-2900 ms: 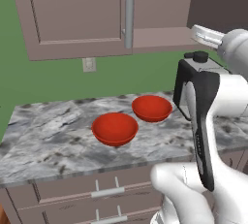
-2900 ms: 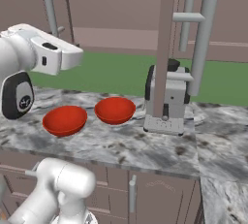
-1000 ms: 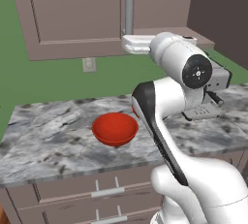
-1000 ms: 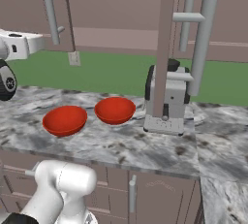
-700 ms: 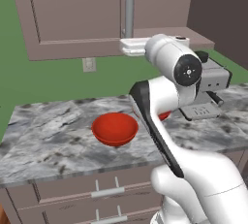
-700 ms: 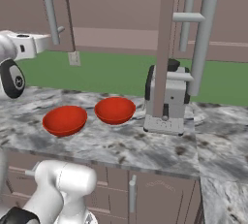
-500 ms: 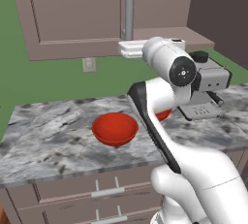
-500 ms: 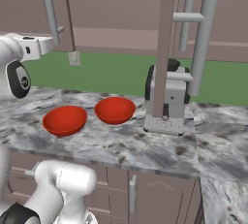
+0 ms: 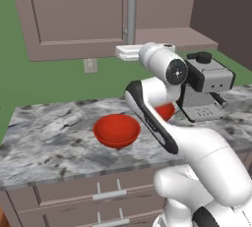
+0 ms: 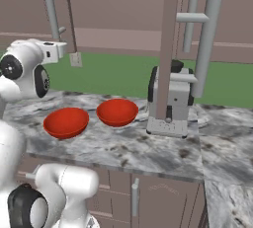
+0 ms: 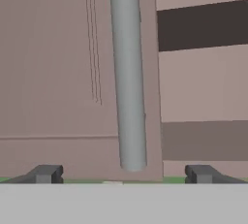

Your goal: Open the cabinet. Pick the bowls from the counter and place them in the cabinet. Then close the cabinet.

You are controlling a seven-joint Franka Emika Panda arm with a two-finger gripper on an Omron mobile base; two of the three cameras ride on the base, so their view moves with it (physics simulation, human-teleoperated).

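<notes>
Right base view, 2 bowls on counter, 1 coffee machine, claw wide.

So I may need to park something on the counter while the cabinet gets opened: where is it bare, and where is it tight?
The counter is bare left of the bowls, out to its left end, and along the front edge before them. Tight: the two bowls sit close together, the right one beside the coffee machine.

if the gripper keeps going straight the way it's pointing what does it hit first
Most likely the grey bar handle of the cabinet. It runs between the open gripper tips, its lower end just ahead; the gap is hard to judge.
</notes>
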